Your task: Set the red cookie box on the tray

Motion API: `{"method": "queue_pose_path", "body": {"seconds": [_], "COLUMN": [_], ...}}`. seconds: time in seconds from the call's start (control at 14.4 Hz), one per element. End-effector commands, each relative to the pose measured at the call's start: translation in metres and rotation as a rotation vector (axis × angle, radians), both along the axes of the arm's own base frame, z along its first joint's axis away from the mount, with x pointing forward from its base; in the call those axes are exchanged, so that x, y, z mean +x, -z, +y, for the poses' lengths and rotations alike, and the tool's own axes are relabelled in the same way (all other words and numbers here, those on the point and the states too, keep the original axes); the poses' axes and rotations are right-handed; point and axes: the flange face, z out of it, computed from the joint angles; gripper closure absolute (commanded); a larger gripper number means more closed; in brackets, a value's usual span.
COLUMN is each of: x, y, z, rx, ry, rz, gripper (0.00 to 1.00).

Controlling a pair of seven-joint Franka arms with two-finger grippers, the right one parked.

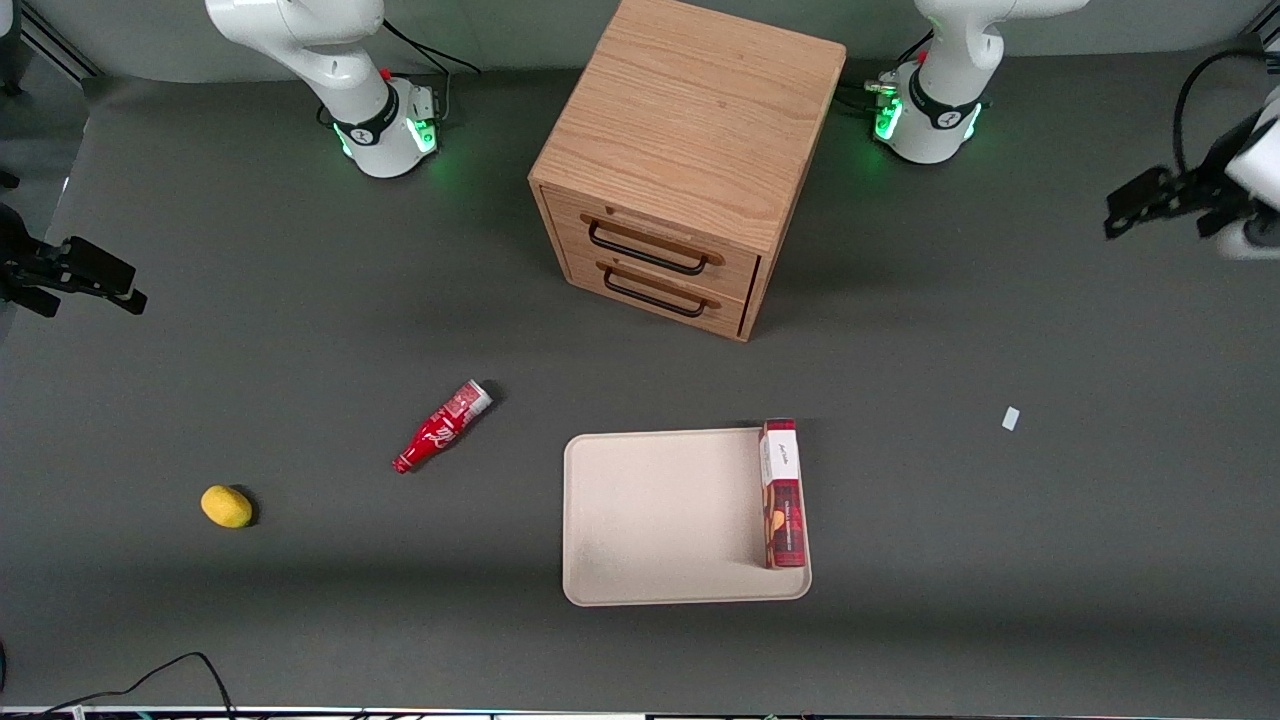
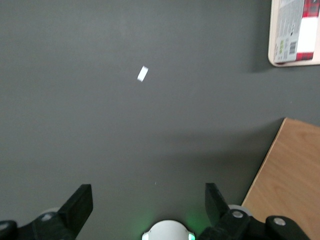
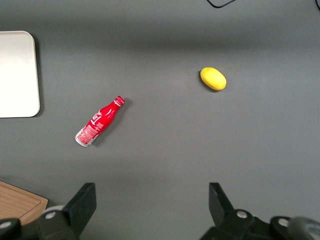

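Resting on edge inside the tray [image 1: 650, 520], red cookie box [image 1: 783, 495] appears placed; gripper [image 1: 1150, 205], high toward the working arm's end, wide open and empty, should stay clear.

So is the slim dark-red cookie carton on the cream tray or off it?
On: red cookie box lies along tray edge; open gripper away.

We see dark grey table [image 1: 300, 620]. On it: wooden drawer cabinet [image 1: 690, 160], tray [image 1: 650, 520], red bottle [image 1: 440, 427] lying flat, yellow lemon [image 1: 227, 506], small white scrap [image 1: 1011, 418]. Gripper [image 1: 1150, 205] above table's working-arm end, jaws apart.
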Motion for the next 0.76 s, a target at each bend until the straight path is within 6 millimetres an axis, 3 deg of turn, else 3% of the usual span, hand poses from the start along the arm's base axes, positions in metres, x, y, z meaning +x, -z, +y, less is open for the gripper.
{"method": "queue_pose_path", "body": {"seconds": [0.0, 0.21, 0.35, 0.49, 0.69], "x": [-0.031, -0.024, -0.007, 0.009, 0.010], "y": [0.000, -0.018, -0.028, -0.032, -0.031], "z": [0.000, 0.000, -0.001, -0.015, -0.017], "rx": [-0.017, -0.010, -0.007, 0.002, 0.005], "ry": [0.010, -0.019, 0.004, 0.030, 0.030], "rz": [0.000, -0.009, 0.026, 0.054, 0.062], "gripper": [0.00, 0.00, 0.00, 0.00, 0.00]}}
